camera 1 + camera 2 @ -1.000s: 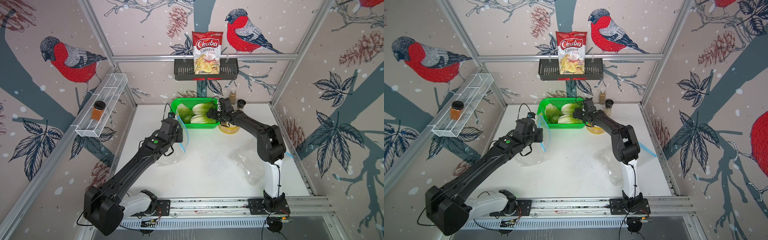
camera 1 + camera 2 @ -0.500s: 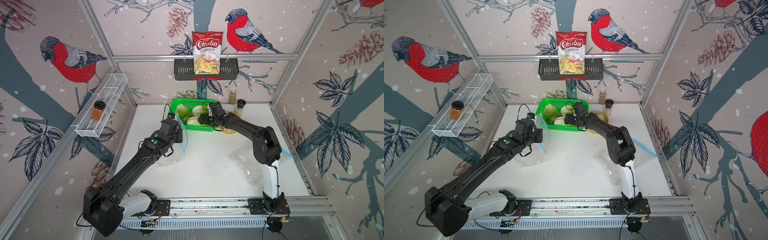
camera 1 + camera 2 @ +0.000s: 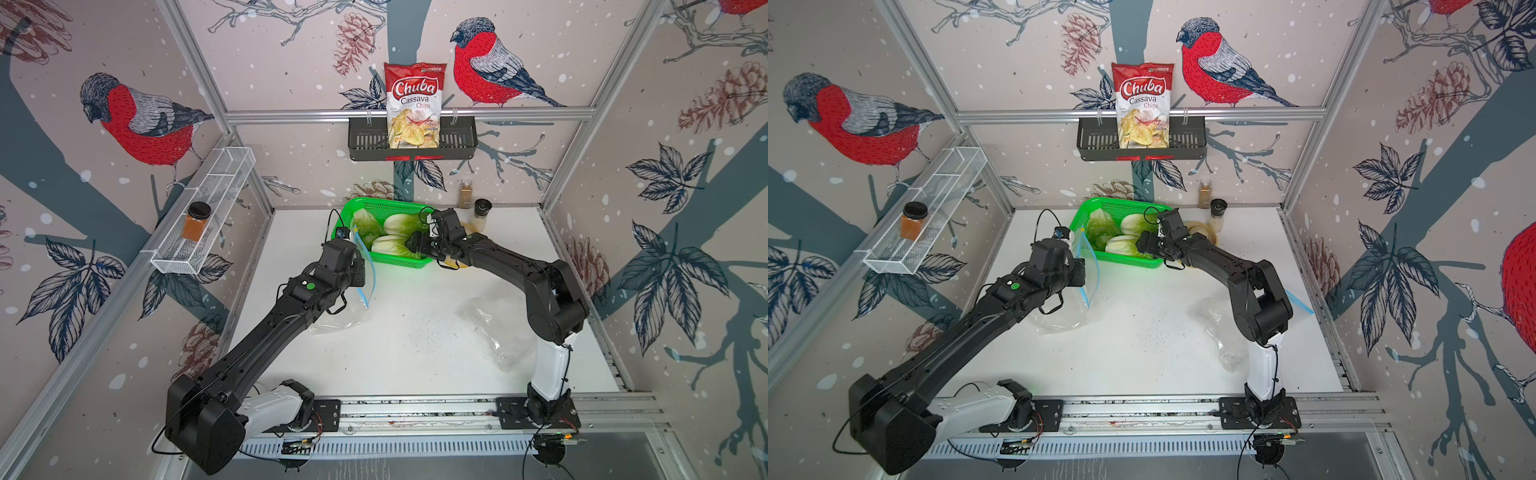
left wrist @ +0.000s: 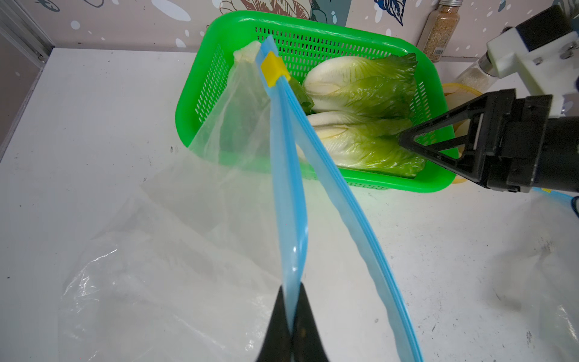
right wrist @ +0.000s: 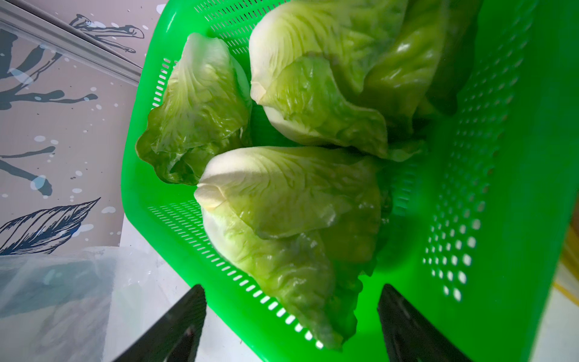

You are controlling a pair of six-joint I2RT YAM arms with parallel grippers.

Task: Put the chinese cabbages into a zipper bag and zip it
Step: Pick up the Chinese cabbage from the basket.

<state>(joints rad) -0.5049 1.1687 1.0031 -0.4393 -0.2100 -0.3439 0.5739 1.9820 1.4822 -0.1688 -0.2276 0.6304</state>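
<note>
Your left gripper (image 4: 291,293) pinched the blue zip edge of the clear plastic zipper bag (image 4: 286,188). Your right gripper (image 5: 292,291) hung wide open and empty over three white-stalked, green-leaved chinese cabbages (image 5: 282,194) lying in the green perforated plastic basket (image 5: 470,156).

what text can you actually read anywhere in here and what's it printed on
"Chuba": on the red top of the chip bag in the black wall basket.
"Cassava Chips": same bag, under the brand.
Small print on the bag: too small to read.
Label on the spice jar: blurred, unreadable.
</note>
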